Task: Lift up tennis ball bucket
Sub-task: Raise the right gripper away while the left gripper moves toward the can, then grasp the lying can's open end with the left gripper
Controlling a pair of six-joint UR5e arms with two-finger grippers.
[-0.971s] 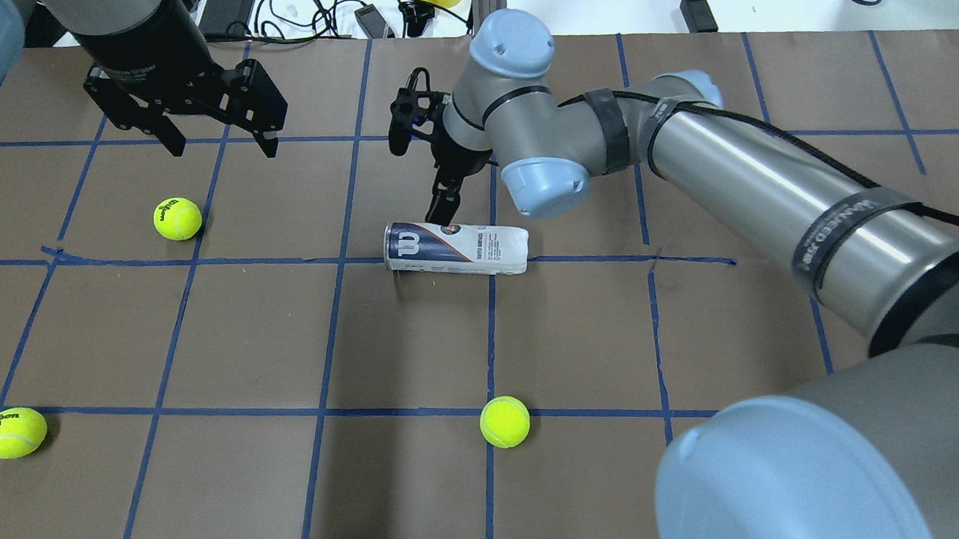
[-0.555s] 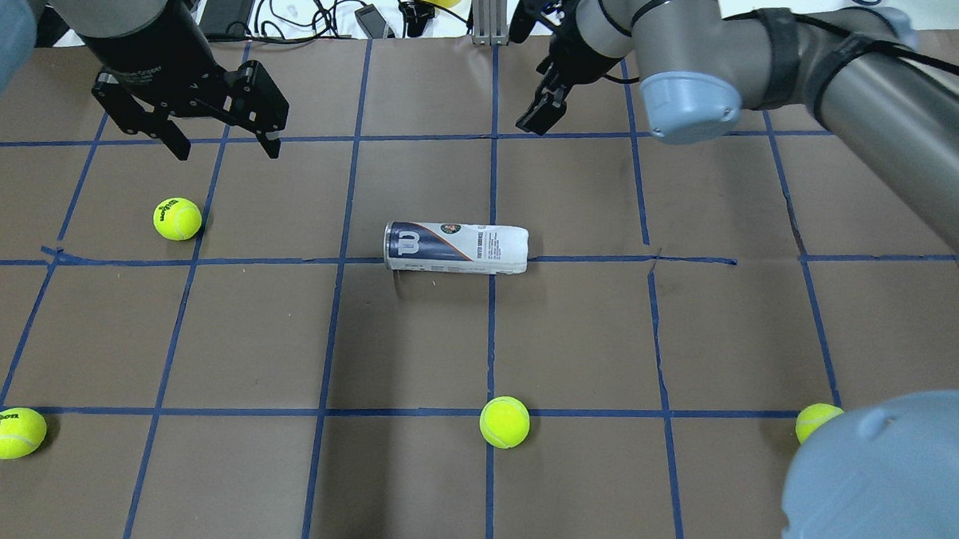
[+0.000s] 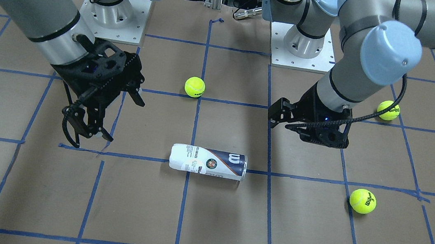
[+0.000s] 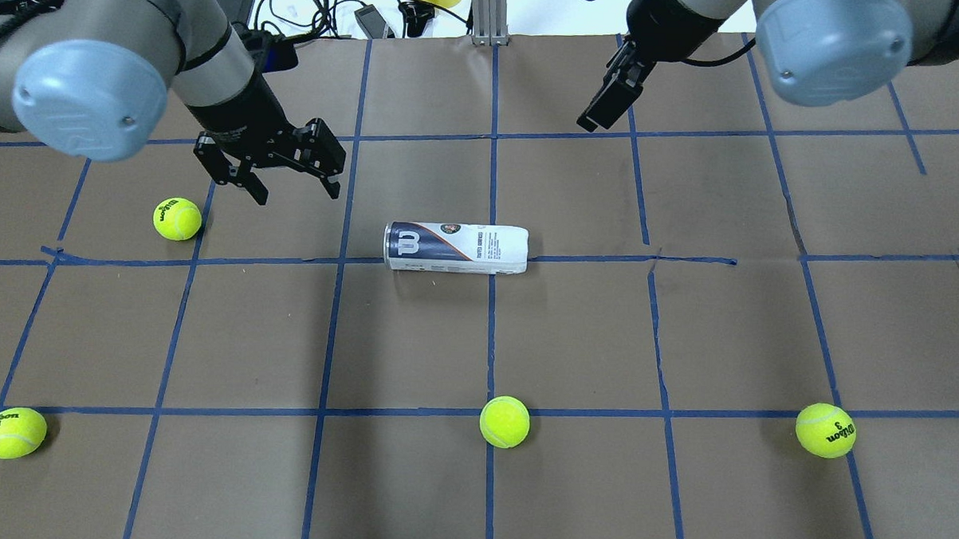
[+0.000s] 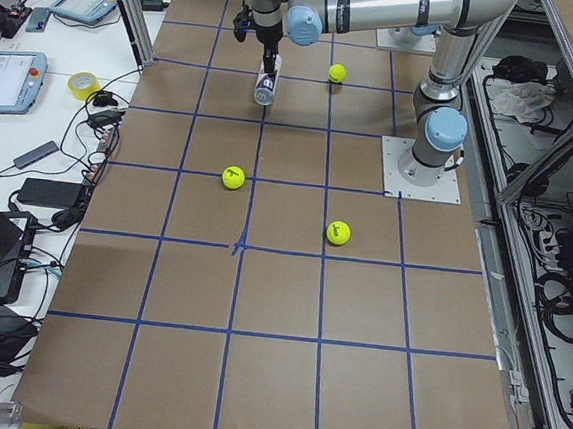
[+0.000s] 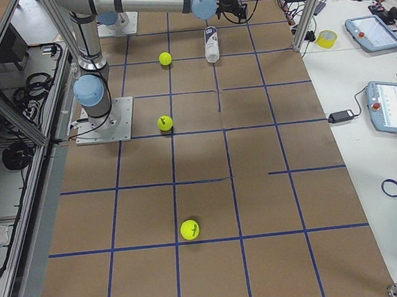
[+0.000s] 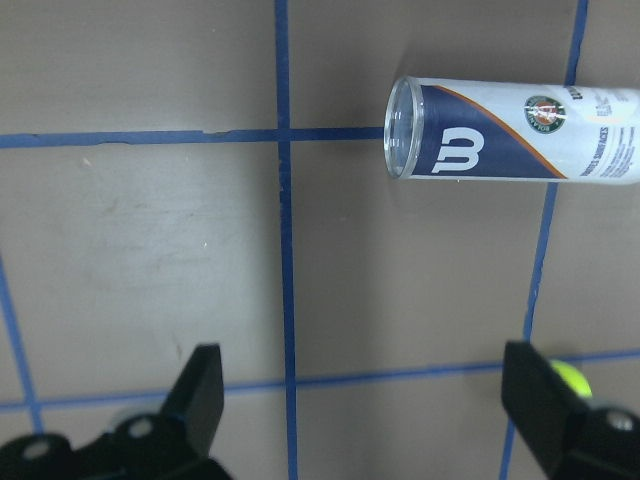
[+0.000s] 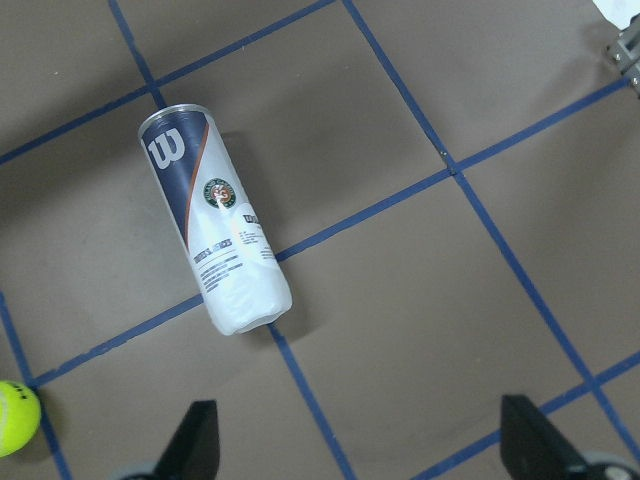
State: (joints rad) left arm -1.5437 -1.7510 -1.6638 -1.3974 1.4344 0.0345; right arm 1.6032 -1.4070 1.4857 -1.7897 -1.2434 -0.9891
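1. Brown paper covers the tabletop [image 4: 413,339], ruled into squares by blue tape [image 4: 327,336].
2. The left arm [image 4: 96,65] reaches in over the far left squares, and the right arm [image 4: 835,31] hangs over the far middle squares.
3. The left tool [image 4: 297,193] hovers released. Its wrist view shows both fingers spread wide with nothing between them. It is near the rim end of the tennis ball bucket [image 4: 455,248] but touches nothing.
4. The right tool [image 4: 597,112] hangs well apart from the bucket, above the far grid line. Its wrist view also shows the fingers spread and empty.
5. The tennis ball bucket lies on its side near the middle of the tabletop, beside a tape line. Its silver rim points toward the robot's left and its white end toward the right.
6. Five tennis balls [image 4: 504,421] sit scattered on the tabletop, all clear of the bucket.
7. As for progress, nothing of the lift looks done, since the bucket rests flat and no tool holds it. The whole job remains: bring a tool down over the cylinder, clench across its narrow width, and raise it. The left tool seems the better placed, being nearer.
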